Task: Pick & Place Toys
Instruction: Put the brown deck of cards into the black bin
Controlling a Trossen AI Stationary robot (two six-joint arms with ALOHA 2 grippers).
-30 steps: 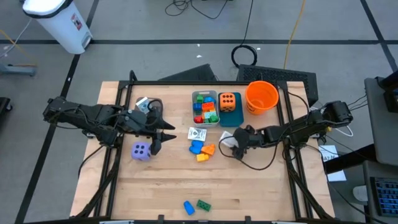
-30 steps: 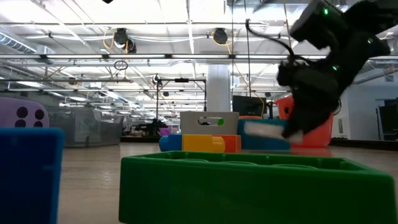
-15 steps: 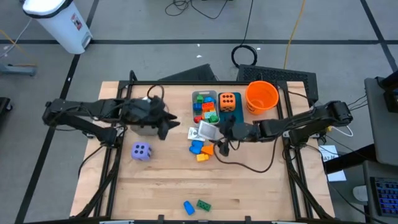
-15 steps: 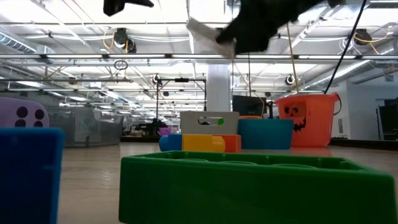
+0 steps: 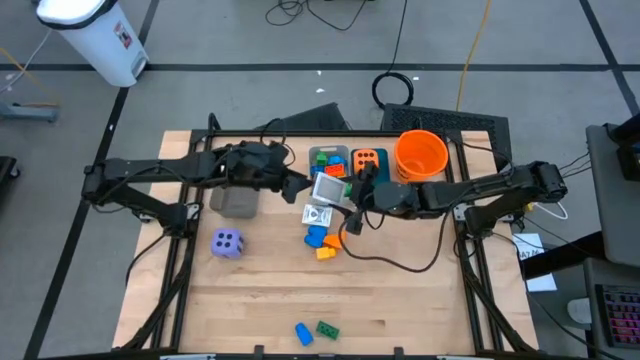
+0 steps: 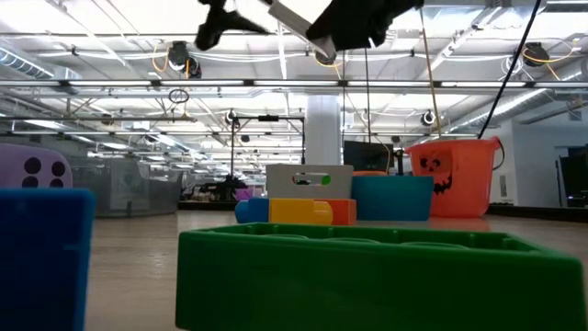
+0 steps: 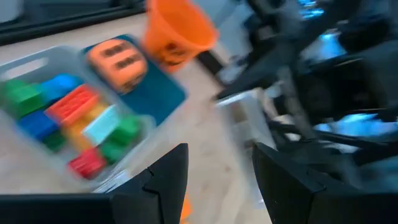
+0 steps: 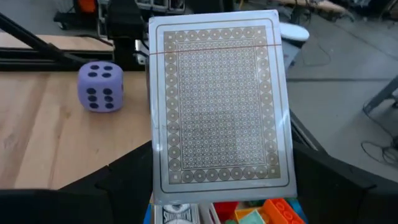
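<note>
From overhead I see both arms meeting above the far middle of the surface (image 5: 250, 300). The right pincer (image 5: 338, 195) holds a white packet (image 5: 328, 190) in the air, just above the grey bin's (image 5: 317, 154) near end. Only my right wrist camera shows the packet's (image 8: 217, 99) face: a fine patterned print inside a border, filling most of that view, with the purple dice (image 8: 99, 86) on the wood beyond it. The left pincer (image 5: 296, 185) hangs just beside the packet, its fingers (image 7: 166, 177) partly apart with nothing between them; its wrist camera looks into the grey bin (image 7: 37, 59) packed with bricks, and at the orange dice (image 7: 115, 58) in the teal bin (image 7: 158, 93). The table-level camera adds a face on the orange bucket (image 6: 457, 176).

Counting overhead: 2 dice, with the purple one (image 5: 227, 242) near the left edge; 2 packets, the second packet (image 5: 318, 216) flat at mid-surface; 1 blue brick (image 5: 302, 333) and 1 green brick (image 5: 327, 329) at the near edge; a small heap of blue and orange bricks (image 5: 325, 241) whose number I cannot tell.
</note>
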